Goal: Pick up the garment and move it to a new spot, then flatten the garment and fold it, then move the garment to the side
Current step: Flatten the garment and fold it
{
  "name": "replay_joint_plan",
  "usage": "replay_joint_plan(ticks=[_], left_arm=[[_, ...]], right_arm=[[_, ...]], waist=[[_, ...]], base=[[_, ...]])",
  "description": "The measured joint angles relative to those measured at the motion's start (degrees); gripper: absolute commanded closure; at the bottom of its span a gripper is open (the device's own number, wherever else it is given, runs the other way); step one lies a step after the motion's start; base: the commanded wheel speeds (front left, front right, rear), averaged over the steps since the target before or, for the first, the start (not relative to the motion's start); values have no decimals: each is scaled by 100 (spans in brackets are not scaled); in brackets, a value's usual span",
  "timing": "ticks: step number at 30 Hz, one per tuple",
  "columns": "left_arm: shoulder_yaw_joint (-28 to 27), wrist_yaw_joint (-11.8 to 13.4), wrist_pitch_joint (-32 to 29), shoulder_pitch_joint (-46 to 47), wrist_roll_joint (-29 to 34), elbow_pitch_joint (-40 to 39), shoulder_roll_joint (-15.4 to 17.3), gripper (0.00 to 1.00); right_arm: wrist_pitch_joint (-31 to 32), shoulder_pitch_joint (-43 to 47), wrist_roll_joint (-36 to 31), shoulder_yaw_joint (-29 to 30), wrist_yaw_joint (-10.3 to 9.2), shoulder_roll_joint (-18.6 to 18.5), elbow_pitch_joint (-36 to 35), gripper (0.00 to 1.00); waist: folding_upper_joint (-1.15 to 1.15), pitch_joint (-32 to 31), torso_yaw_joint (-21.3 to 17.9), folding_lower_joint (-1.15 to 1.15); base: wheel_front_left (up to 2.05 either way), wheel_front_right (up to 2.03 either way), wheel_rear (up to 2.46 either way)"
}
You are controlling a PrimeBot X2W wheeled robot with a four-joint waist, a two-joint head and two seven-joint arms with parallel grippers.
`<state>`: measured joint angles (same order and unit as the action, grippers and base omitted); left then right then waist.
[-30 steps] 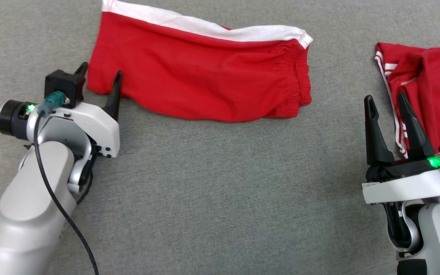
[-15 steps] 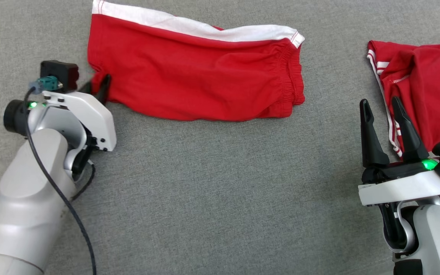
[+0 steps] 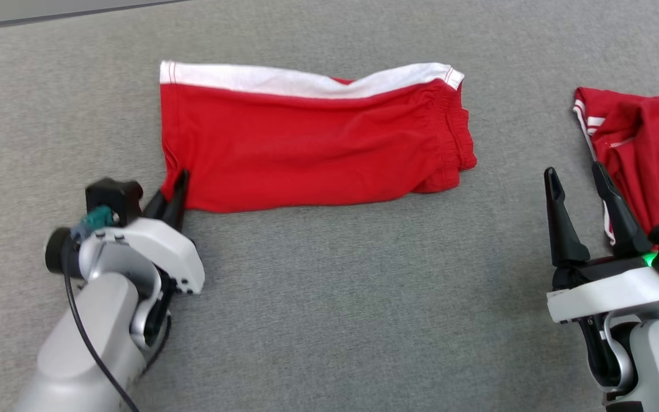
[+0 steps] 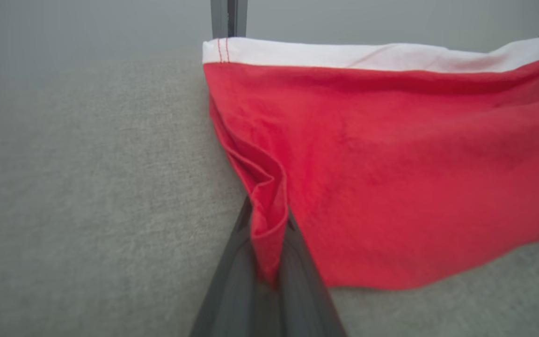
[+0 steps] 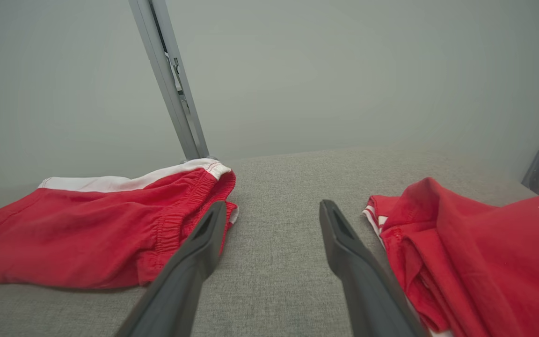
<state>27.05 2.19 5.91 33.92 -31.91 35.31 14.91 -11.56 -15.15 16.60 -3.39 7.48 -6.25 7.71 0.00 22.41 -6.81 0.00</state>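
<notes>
The garment (image 3: 318, 149) is a pair of red shorts with a white band along its far edge, lying flat on the grey cloth surface (image 3: 329, 297). My left gripper (image 3: 176, 186) is shut on its near-left corner. In the left wrist view a fold of the red garment (image 4: 391, 164) is pinched between the left gripper (image 4: 269, 224) fingers. My right gripper (image 3: 574, 170) stands open over bare surface to the right of the shorts, holding nothing. In the right wrist view the right gripper (image 5: 273, 208) has the garment (image 5: 87, 234) to its left.
A second red garment (image 3: 650, 143) with white stripes lies crumpled at the right edge, just beside my right gripper's fingers, also in the right wrist view (image 5: 475, 262). A metal frame post (image 5: 176, 93) rises behind the table. The table's far edge (image 3: 78, 11) runs along the top left.
My left gripper went from open around the garment's near-left corner to shut on it. The whole picture shifted, so the camera moved. The right gripper stays open.
</notes>
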Motion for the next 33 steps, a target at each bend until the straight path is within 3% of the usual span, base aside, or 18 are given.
replay_joint_plan(ticks=[8,9,10,11,20,28,33], left_arm=[[-31,503,-63,-989,-64,-1257,70,100],[-30,565,-68,-1051,-65,-1363,79,93],[-43,624,-83,-1104,-64,-1462,92,35],[-54,686,-63,-1155,-55,-1558,107,0],[-411,1372,711,-1455,398,-2635,324,0],[-514,1965,761,-1961,910,-3722,668,0],[-544,2129,615,-2219,929,-4034,789,0]], right_arm=[[223,166,-56,99,0,-79,-113,0],[257,166,-62,98,0,-78,-120,0],[271,165,-79,91,0,-85,-132,0],[299,166,-118,89,0,-88,-133,0],[316,160,-314,202,0,-63,-209,0],[359,183,-365,256,0,25,-305,0],[398,291,-399,267,0,57,-312,0]], waist=[[0,-219,378,0],[0,-241,410,0],[0,-257,435,0],[0,-277,449,0],[0,-414,477,0],[0,-578,457,0],[0,-618,444,0]], base=[[0,0,0],[0,0,0],[0,0,0],[0,0,0],[0,0,0],[0,0,0],[0,0,0]])
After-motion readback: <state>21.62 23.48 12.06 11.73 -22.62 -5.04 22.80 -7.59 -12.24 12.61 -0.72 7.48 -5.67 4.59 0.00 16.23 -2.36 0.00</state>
